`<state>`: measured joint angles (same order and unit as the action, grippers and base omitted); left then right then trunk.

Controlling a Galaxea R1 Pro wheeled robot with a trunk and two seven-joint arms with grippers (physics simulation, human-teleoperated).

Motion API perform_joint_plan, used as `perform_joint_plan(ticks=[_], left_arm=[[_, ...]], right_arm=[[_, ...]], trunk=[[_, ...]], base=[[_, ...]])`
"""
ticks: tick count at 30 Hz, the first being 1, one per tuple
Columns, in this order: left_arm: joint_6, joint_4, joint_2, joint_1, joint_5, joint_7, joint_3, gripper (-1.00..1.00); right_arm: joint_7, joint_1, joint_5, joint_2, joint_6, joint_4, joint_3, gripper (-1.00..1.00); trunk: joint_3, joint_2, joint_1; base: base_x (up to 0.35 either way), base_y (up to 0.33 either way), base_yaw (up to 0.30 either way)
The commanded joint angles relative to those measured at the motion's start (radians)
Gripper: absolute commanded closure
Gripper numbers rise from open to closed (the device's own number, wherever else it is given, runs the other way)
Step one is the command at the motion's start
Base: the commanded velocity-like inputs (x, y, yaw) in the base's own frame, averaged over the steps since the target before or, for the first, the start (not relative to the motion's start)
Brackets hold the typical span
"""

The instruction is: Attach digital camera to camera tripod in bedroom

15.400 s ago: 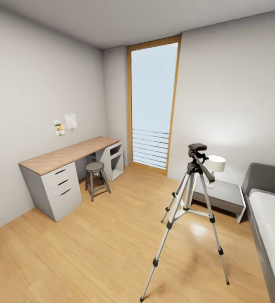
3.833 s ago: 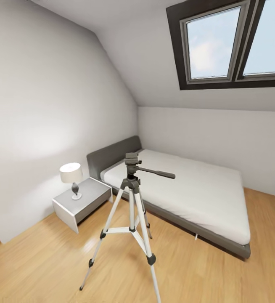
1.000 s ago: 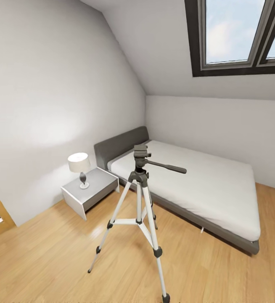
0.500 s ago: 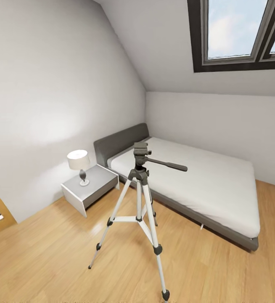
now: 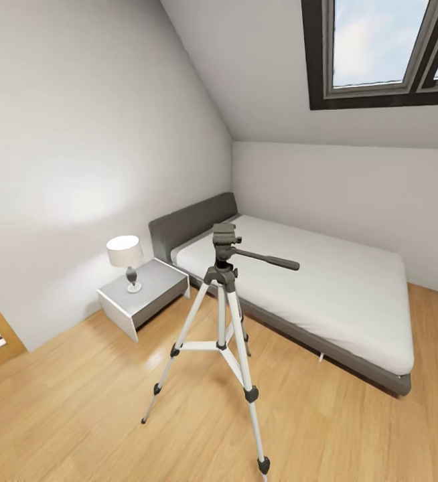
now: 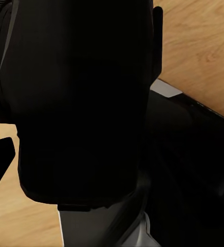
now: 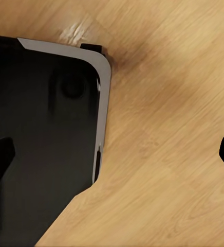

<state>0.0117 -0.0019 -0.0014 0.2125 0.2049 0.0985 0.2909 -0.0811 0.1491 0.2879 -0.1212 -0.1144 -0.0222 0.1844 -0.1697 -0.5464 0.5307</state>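
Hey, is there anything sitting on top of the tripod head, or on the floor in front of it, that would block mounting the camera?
Nothing visible does. The camera tripod has a bare head, and the wood floor before it shows no obstacle. The bed and nightstand stand behind it.

No readable text, labels, brand names, numbers or signs appear in any view; the camera tripod (image 5: pixel 223 314) at the centre of the head view, the walls and the dark body in the wrist views carry no legible markings
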Motion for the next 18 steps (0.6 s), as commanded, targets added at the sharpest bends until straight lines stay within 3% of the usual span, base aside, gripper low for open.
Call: perform_joint_plan(ticks=[1, 18], left_arm=[[0.001, 0.000, 0.000, 0.001, 0.010, 0.001, -0.002, 1.00], [0.001, 0.000, 0.000, 0.001, 0.010, 0.001, -0.002, 1.00]], right_arm=[[-0.002, 0.001, 0.008, 0.000, -0.004, -0.002, 0.008, -1.00], [-0.002, 0.001, 0.007, 0.002, -0.005, -0.002, 0.011, -1.00]], trunk=[[-0.002, -0.002, 0.000], [-0.003, -0.002, 0.000]], base=[[0.000, 0.000, 0.000], [0.000, 0.000, 0.000]])
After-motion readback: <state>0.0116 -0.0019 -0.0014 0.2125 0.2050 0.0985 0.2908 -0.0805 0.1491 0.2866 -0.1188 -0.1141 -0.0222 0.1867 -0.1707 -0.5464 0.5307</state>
